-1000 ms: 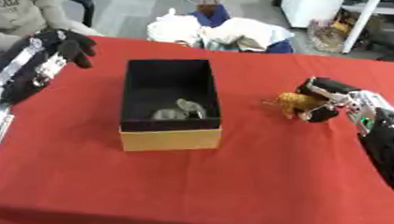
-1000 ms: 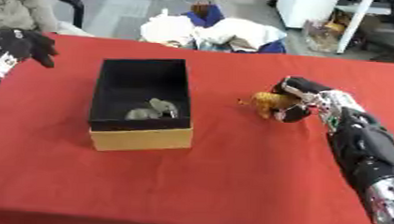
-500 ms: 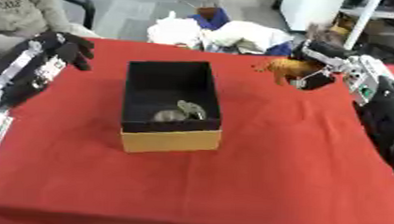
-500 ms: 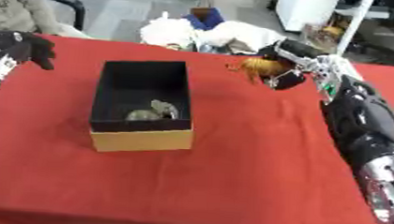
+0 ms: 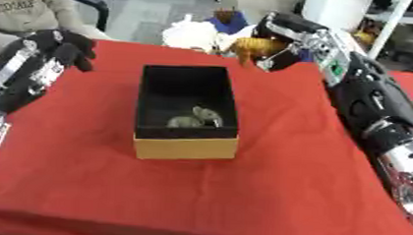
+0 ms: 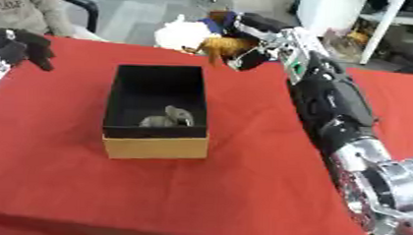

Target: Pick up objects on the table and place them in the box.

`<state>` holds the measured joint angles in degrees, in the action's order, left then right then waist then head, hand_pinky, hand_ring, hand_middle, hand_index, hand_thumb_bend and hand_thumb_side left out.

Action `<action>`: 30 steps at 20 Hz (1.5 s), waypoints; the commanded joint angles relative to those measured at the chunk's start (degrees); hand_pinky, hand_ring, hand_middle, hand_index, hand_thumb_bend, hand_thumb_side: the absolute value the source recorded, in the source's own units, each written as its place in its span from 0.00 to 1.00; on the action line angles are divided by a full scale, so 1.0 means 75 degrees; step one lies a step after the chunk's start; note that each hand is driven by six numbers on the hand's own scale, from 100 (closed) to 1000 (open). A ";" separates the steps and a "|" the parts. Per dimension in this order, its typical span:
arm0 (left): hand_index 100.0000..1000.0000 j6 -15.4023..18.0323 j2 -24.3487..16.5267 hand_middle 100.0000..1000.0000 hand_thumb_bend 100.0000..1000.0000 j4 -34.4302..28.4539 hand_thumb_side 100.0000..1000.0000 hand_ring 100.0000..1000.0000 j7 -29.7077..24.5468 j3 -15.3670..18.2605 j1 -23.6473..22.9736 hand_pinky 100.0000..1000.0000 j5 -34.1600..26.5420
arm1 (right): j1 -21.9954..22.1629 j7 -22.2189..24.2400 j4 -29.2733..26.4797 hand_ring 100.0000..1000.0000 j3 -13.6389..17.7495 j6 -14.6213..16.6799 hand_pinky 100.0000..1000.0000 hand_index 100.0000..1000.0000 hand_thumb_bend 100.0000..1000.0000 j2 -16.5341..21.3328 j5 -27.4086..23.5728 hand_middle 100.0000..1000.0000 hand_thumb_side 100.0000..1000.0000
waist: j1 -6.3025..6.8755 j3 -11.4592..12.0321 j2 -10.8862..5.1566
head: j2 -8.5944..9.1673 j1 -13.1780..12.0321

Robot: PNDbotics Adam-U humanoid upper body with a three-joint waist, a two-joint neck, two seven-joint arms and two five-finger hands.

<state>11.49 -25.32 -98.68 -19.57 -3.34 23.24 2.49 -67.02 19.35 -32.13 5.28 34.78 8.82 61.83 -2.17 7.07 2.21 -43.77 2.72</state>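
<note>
An open box (image 5: pixel 186 147) with black inside walls and a tan front stands in the middle of the red table. A small grey toy animal (image 5: pixel 195 118) lies on its floor. My right hand (image 5: pixel 281 36) is raised over the table's far side, just beyond the box's far right corner, shut on an orange-brown toy animal (image 5: pixel 255 47). My left hand (image 5: pixel 64 47) hovers at the left of the box with its fingers curled and nothing in them.
The red cloth (image 5: pixel 268 180) covers the whole table. A heap of white and blue cloth (image 5: pixel 195 33) lies past the far edge. A person in a grey top (image 5: pixel 24 10) sits at the far left corner.
My right hand has carried the orange-brown toy up and leftward, from the table at the right to above the box's far right corner. The left hand has stayed roughly in place.
</note>
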 commanded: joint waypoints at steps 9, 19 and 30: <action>0.73 -0.0106 0.0174 0.54 0.10 -0.0395 0.80 0.50 -0.0067 0.0181 0.0220 0.55 -0.0274 | -0.0121 0.0278 -0.0051 0.48 0.0152 -0.0355 0.63 0.56 0.00 -0.1141 0.1051 0.38 0.12 | 0.0109 0.0379 0.0033 | 0.0133 0.0313; 0.73 -0.0149 0.0226 0.54 0.11 -0.0381 0.81 0.50 -0.0159 0.0235 0.0167 0.55 -0.0270 | 0.0079 0.0815 0.0392 0.57 0.0107 -0.0486 0.68 0.67 0.00 -0.1372 0.1899 0.49 0.54 | 0.0050 0.0442 0.0055 | 0.0143 0.0307; 0.73 -0.0144 0.0222 0.54 0.11 -0.0344 0.81 0.50 -0.0217 0.0279 0.0097 0.55 -0.0222 | 0.0017 0.1295 0.0557 0.89 -0.0078 -0.0226 0.81 0.94 0.41 -0.1199 0.2266 0.89 0.97 | 0.0029 0.0358 0.0028 | 0.0135 0.0252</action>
<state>10.37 -23.12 -100.62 -20.98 -1.86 23.34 0.58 -65.29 28.50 -27.45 5.01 32.79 -1.34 77.93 -2.26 9.84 3.18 -43.23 4.70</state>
